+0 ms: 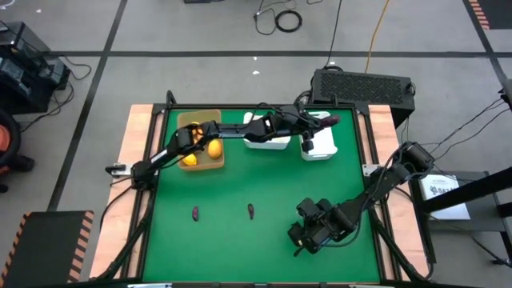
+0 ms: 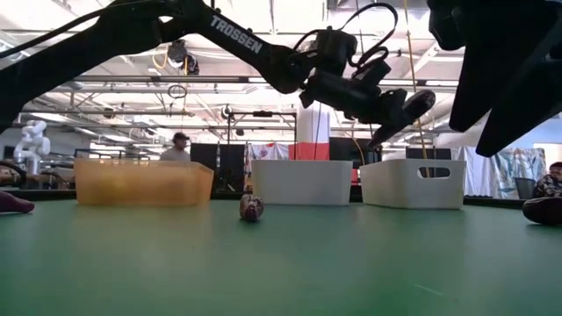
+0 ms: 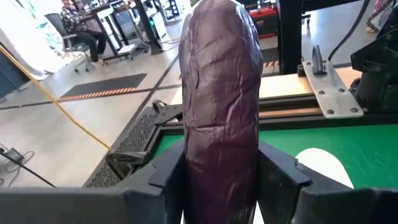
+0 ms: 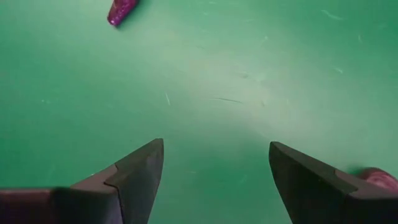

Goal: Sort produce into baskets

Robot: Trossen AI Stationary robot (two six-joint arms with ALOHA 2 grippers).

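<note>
High view: left gripper (image 1: 324, 121) clamps an eggplant (image 1: 330, 120) above the right-hand white bin (image 1: 318, 147); releasing off-centre could drop it outside. Right gripper (image 1: 308, 234) waits wide open over the mat.

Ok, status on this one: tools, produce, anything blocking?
Left tool shut on eggplant, over right white bin. Right tool open, low over mat. Three eggplants still loose. Nothing blocking.

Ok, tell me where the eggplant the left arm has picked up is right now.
In the high view the eggplant is clamped in the left gripper, held above the right-hand white bin at the table's far side.
</note>
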